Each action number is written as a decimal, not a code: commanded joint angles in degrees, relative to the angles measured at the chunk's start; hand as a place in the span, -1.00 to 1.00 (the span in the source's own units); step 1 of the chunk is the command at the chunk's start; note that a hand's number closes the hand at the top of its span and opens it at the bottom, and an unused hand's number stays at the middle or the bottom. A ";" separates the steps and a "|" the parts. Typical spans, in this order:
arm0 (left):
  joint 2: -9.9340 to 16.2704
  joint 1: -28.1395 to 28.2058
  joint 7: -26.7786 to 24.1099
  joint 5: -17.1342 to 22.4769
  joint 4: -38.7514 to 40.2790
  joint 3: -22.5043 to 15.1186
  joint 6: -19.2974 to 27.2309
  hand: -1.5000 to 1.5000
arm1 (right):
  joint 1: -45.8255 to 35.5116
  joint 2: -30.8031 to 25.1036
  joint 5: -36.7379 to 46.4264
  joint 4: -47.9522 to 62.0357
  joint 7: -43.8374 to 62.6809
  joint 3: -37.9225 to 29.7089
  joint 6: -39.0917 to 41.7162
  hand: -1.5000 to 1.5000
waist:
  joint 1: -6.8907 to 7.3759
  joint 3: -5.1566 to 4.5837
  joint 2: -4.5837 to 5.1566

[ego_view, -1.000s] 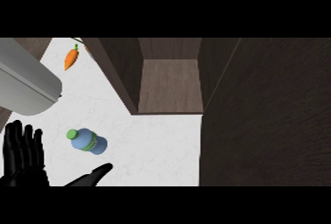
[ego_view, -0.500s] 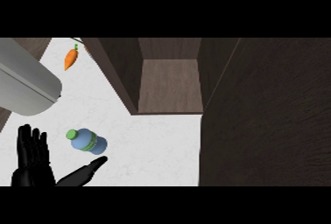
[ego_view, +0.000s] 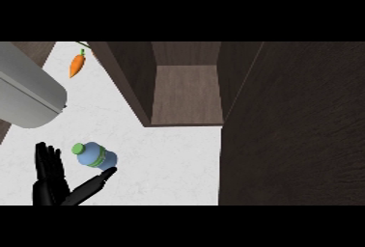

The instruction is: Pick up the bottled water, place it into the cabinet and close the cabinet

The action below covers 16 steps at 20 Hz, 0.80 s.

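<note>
The bottled water [ego_view: 95, 155] stands upright on the white counter [ego_view: 171, 164]; it is blue with a green cap. My left hand [ego_view: 51, 181] comes in from the lower left, just left of and below the bottle. It is open, its fingers straight and pointing up, and its thumb [ego_view: 96, 182] is spread to the right, with the tip at the bottle's lower edge. The dark wooden cabinet [ego_view: 187, 94] stands open at the top centre, with a bare shelf inside. My right hand does not show.
The cabinet's open door [ego_view: 292, 125], a wide dark panel, fills the right side down to the lower edge. A large grey rounded body [ego_view: 25, 94] sits at the upper left. A carrot [ego_view: 76, 65] lies on the counter at the far top left.
My left hand has moved right and slightly up towards the bottle, and its thumb now reaches the bottle's lower edge. The bottle and cabinet have not moved.
</note>
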 commanded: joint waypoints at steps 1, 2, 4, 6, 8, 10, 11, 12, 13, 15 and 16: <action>-0.18 -1.19 -9.29 5.12 10.49 4.07 -2.95 -1.00 | 6.65 -1.35 -3.07 -9.16 0.13 -0.84 1.84 -1.00 | -0.32 0.00 -0.07; -0.18 -0.24 -11.81 5.74 11.55 3.42 -3.23 -1.00 | 7.15 -1.32 -2.13 -8.89 -0.63 -0.73 2.09 -1.00 | -0.12 0.01 -0.08; 0.17 -7.64 -12.90 4.77 19.26 8.16 -2.68 -1.00 | 6.65 -1.34 -2.08 -8.75 -0.05 -0.13 1.86 -1.00 | -0.31 0.00 0.11; -0.18 -9.91 -15.55 6.92 25.57 7.56 -5.31 -1.00 | 5.83 0.54 1.55 -5.79 -2.35 2.64 1.59 -1.00 | -0.30 0.00 0.10; -0.17 -9.84 -19.89 9.86 29.29 7.10 -9.20 -1.00 | 7.47 -1.67 -1.92 -9.20 -0.95 -0.35 2.10 -1.00 | -0.38 -0.04 0.12; -0.17 -9.33 -19.27 10.01 28.80 6.80 -12.85 -1.00 | 9.96 -1.62 -2.13 -10.86 -1.65 0.25 2.69 -1.00 | -0.33 0.01 0.01; 0.61 -11.25 -18.13 10.73 29.43 6.94 -15.53 -1.00 | 7.17 -0.06 -0.26 -7.70 -1.27 1.61 1.03 -1.00 | 0.03 0.02 0.10; 0.19 -12.65 -21.00 11.45 35.08 8.41 -16.84 -1.00 | 9.14 -2.08 -1.82 -8.87 -2.70 -0.69 3.07 -1.00 | -0.50 -0.02 0.11; 0.47 -13.37 -24.29 11.61 38.19 9.22 -18.69 -1.00 | 7.06 -0.54 -0.26 -6.84 -1.73 1.40 1.66 -1.00 | -0.04 -0.01 0.18; 2.31 -13.67 -24.50 13.00 40.03 10.04 -23.05 -1.00 | 9.30 -2.48 -2.94 -10.16 -1.21 -0.97 2.45 -1.00 | -0.15 -0.01 0.17; 1.83 -14.44 -27.28 12.96 43.12 10.74 -23.55 -1.00 | 8.67 -3.01 -5.08 -5.61 -4.42 -3.92 4.16 -1.00 | -0.13 0.04 0.12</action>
